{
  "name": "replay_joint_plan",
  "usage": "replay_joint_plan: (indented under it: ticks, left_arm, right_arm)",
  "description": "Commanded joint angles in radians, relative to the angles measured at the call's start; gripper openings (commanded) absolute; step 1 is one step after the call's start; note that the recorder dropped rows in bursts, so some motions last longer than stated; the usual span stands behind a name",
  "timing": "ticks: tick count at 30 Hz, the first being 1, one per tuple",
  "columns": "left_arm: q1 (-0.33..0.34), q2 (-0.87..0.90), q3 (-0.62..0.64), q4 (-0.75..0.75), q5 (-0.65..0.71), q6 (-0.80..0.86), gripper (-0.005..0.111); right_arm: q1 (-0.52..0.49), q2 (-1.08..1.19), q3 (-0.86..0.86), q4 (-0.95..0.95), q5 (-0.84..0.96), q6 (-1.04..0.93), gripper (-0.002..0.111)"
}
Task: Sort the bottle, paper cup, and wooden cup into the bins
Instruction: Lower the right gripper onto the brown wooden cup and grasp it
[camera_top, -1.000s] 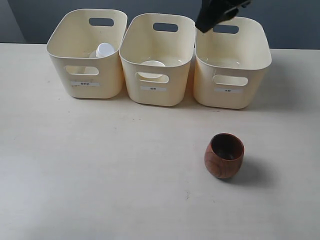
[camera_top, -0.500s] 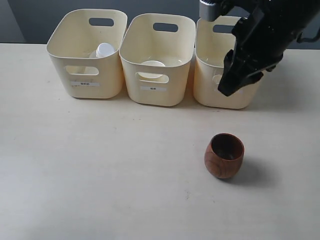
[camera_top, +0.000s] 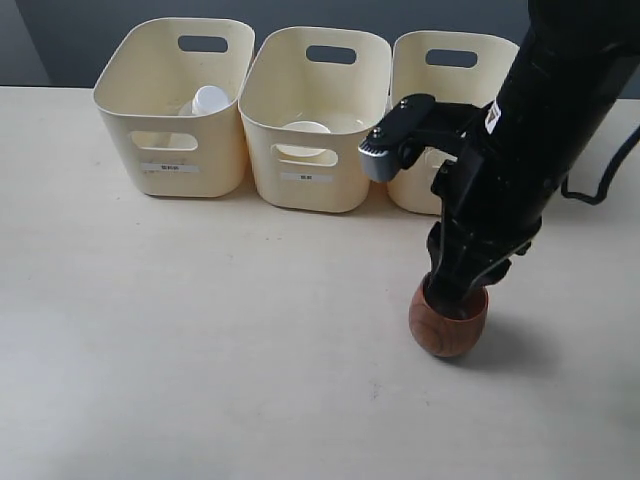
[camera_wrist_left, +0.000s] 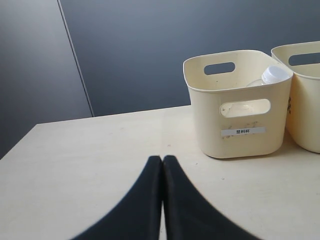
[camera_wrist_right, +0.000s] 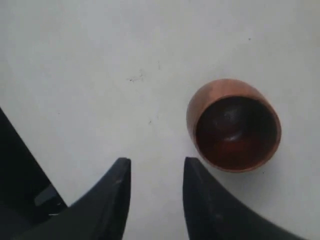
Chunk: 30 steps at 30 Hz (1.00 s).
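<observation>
The wooden cup (camera_top: 446, 335) stands upright on the table in front of the right bin (camera_top: 455, 60). My right gripper (camera_wrist_right: 156, 167) hangs open well above the table; the cup (camera_wrist_right: 233, 125) lies beside one finger, not between the two. In the exterior view the right arm (camera_top: 520, 170) covers the cup's rim. The bottle (camera_top: 209, 99) leans inside the left bin (camera_top: 170, 150), its white cap showing. The paper cup (camera_top: 303, 129) sits in the middle bin (camera_top: 315, 185). My left gripper (camera_wrist_left: 162, 160) is shut and empty, low over the table facing the left bin (camera_wrist_left: 240, 112) and the bottle (camera_wrist_left: 274, 74).
The three bins stand side by side along the table's far edge against a dark wall. The right arm's cable (camera_top: 610, 165) trails off to the right. Bare tabletop (camera_top: 200, 330) spreads in front of the left and middle bins.
The right arm has come down from above the right bin toward the front and now hangs right over the wooden cup. The cup, bins and their contents have stayed put.
</observation>
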Motion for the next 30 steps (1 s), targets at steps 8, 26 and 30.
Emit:
replay_joint_plan:
  ticks: [8, 26, 30]
  left_arm:
    - [0.000, -0.005, 0.002, 0.000, -0.007, -0.001, 0.000]
    - [0.000, -0.005, 0.002, 0.000, -0.007, -0.001, 0.000]
    - [0.000, -0.005, 0.002, 0.000, -0.007, -0.001, 0.000]
  right_arm:
    - [0.005, -0.009, 0.067, -0.020, -0.143, 0.003, 0.049]
    - [0.005, 0.143, 0.072, -0.072, -0.190, -0.001, 0.049]
    - [0.005, 0.157, 0.072, -0.074, -0.190, -0.001, 0.049]
